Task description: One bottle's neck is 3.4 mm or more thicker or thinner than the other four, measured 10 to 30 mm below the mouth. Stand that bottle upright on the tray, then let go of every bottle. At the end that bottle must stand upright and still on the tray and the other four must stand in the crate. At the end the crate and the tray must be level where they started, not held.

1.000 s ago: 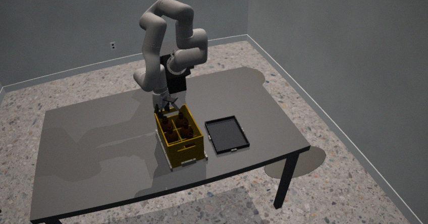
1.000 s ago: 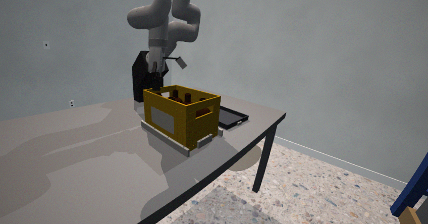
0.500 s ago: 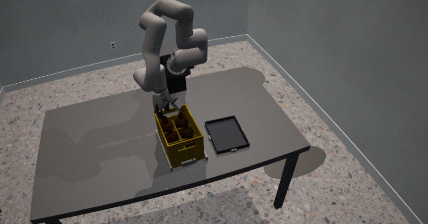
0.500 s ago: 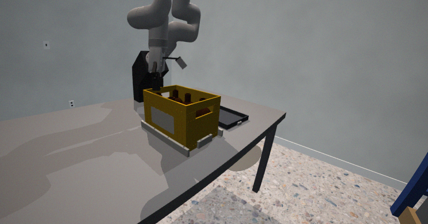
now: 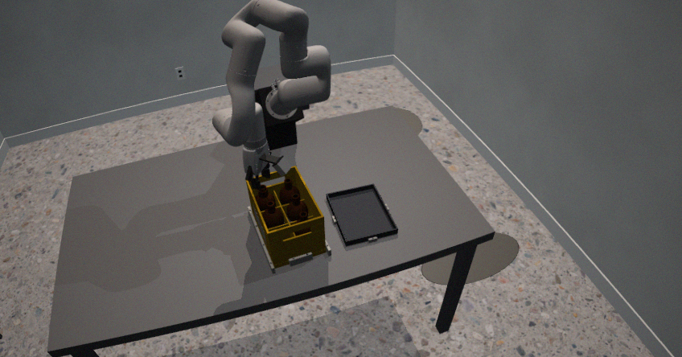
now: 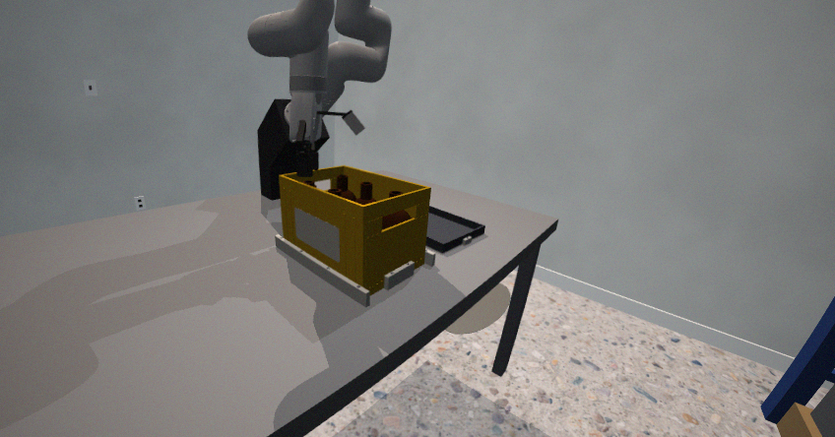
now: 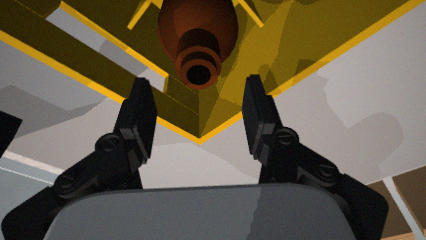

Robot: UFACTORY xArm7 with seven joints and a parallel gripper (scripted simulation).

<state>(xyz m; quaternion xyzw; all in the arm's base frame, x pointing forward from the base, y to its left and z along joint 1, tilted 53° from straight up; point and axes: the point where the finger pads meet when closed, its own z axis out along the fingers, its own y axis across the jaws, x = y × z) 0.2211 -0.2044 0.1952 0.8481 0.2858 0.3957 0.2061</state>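
We see our end effector (image 7: 199,112) partly open and empty, above the back corner of the yellow crate (image 5: 306,234), a brown bottle (image 7: 198,35) standing in the corner cell below, black tray (image 5: 338,212) beside the crate on the surface (image 5: 143,219).

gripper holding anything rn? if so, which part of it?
Nothing is held. The gripper is open, its fingers apart with only air between them, above the corner of the crate. The nearest bottle stands in the crate, ungripped.
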